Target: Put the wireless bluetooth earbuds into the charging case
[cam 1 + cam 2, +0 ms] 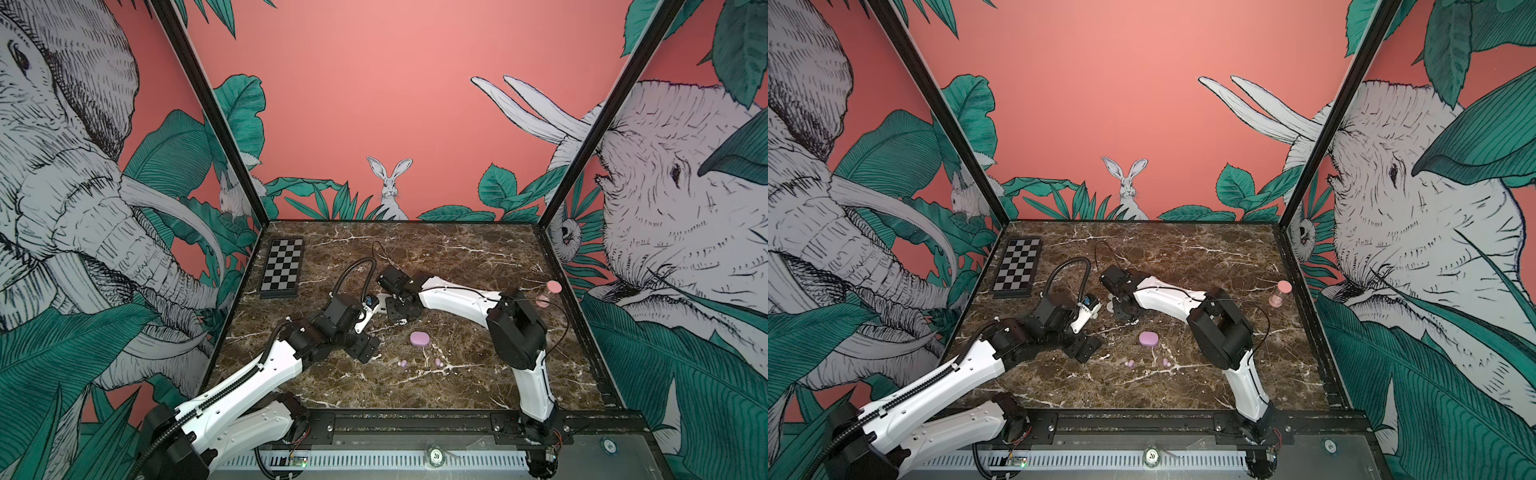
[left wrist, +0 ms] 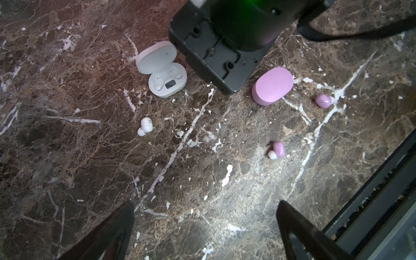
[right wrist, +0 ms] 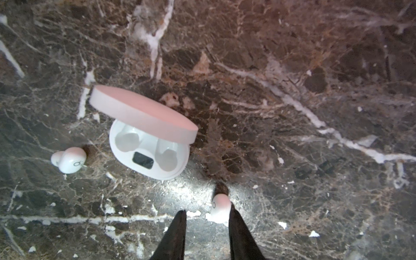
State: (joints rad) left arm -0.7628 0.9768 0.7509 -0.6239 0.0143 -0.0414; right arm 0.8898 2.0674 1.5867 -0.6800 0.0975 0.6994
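Right claw (image 3: 207, 211) part-open at bench (image 3: 292, 67) middle; we note one white earbud (image 3: 221, 208) at a fingertip (image 3: 235, 217), unclamped. Second white earbud (image 3: 68, 160) beside the open white case (image 3: 144, 146). Lilac earbuds (image 2: 323, 100), (image 2: 278, 149) lie toward the front edge from the shut lilac case (image 2: 272, 86). Left claw (image 2: 206, 203) wide apart.

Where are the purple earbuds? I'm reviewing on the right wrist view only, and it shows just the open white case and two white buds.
Observer: Both lie loose on the marble table: one purple earbud close to the purple case, the second purple earbud farther from it.
Operator: Is that case open like the white one?
Observer: No, the purple case is shut, lid down.
Operator: What about the left gripper?
Observer: The left gripper is open, with nothing between its fingers.
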